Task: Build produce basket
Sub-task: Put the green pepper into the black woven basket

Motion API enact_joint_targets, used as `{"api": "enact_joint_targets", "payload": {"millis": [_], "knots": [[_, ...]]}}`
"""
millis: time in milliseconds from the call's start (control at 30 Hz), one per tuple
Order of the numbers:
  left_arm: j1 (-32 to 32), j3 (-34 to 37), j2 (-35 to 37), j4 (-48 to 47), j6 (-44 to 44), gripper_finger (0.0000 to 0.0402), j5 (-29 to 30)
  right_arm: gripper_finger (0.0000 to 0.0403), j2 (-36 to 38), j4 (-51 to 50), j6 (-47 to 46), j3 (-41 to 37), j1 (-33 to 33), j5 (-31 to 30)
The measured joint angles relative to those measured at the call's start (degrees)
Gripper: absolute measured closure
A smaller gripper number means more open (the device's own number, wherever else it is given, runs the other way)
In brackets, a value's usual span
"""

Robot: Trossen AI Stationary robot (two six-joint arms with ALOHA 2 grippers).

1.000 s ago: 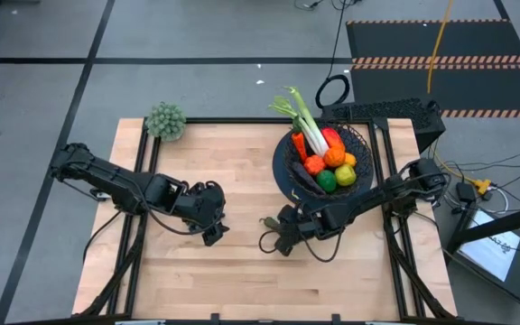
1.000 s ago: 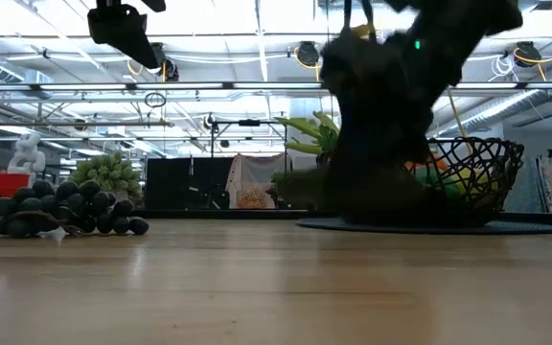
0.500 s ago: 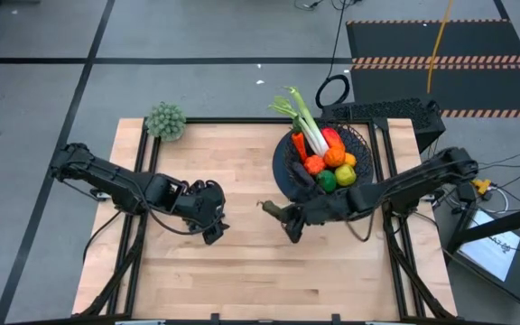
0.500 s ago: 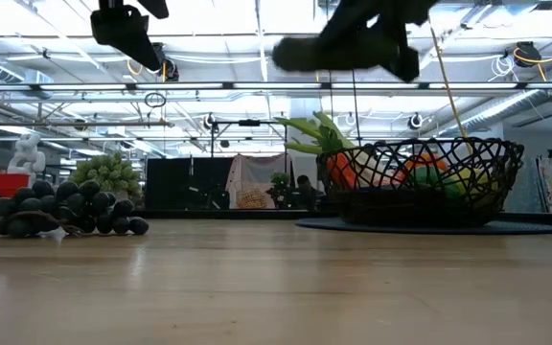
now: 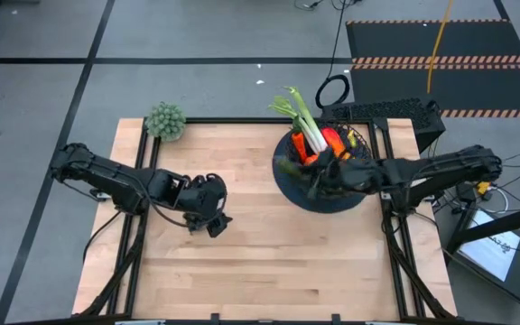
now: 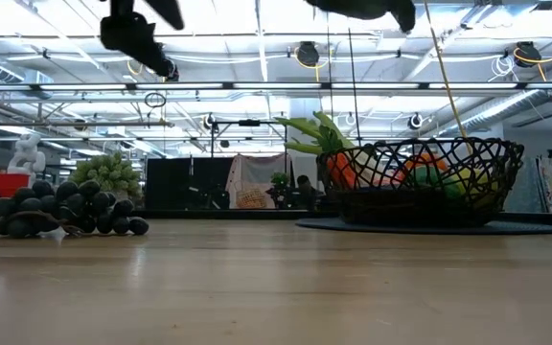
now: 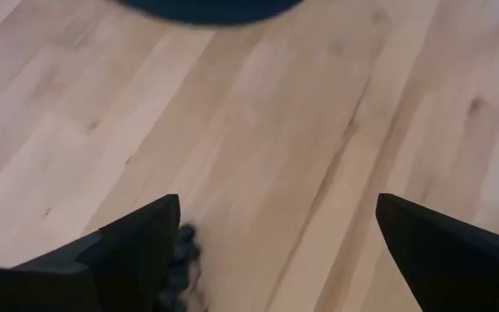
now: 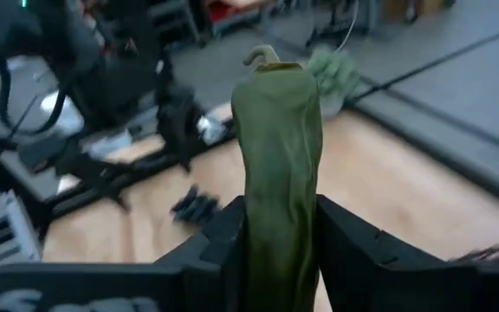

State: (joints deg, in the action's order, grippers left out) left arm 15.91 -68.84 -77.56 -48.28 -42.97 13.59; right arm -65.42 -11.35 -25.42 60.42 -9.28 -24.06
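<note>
The black wire basket (image 5: 286,188) (image 6: 487,168) stands at the table's far right on a dark round mat. It holds the leek (image 5: 303,119), a red piece (image 5: 332,138) and other produce. My right gripper (image 5: 307,173) (image 8: 277,208) hangs over the basket's left part, shut on the green pickle (image 5: 287,165) (image 8: 277,139). My left gripper (image 5: 213,219) (image 7: 275,208) stands open above the dark grapes (image 6: 56,211) (image 7: 180,258), which lie on the table left of centre. My right gripper pinches the pickle's two sides (image 8: 275,234) between its fingers (image 8: 232,227), on the half away from the stem. The pickle runs along the fingers and sticks out past their tips, its stem end (image 8: 262,56) foremost. It is lifted clear, high above the table.
A pale grey-green bushy clump (image 5: 166,120) sits at the table's far left corner. Bare wood (image 5: 269,262) spreads across the table's near half and between the two grippers. Black frame rails (image 5: 386,226) run along the table's edges.
My right gripper has risen from the table's middle and swung toward the far right, over the basket, tipping from downward to nearly level. The pickle has gone with it, lifted clear of the table. Its fingers have stayed shut on the pickle.
</note>
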Motion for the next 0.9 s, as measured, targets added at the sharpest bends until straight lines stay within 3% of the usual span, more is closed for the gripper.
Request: {"api": "enact_joint_targets", "payload": {"millis": [400, 533, 900], "knots": [[-5.3, 0.0, 2.6, 15.5, 4.2, 0.0014, -3.0, 0.0291, 11.9, 3.9, 7.0, 0.0, 1.9, -15.0], [-7.7, 0.0, 3.0, 22.1, 3.8, 0.0014, -2.9, 0.0291, 16.3, 3.9, 7.2, 0.0, 3.1, -16.6], [-13.7, 0.0, 2.9, 30.3, 6.5, 0.0014, -0.1, 0.0291, 25.2, 3.1, -9.3, 0.0, 5.2, -16.3]]}}
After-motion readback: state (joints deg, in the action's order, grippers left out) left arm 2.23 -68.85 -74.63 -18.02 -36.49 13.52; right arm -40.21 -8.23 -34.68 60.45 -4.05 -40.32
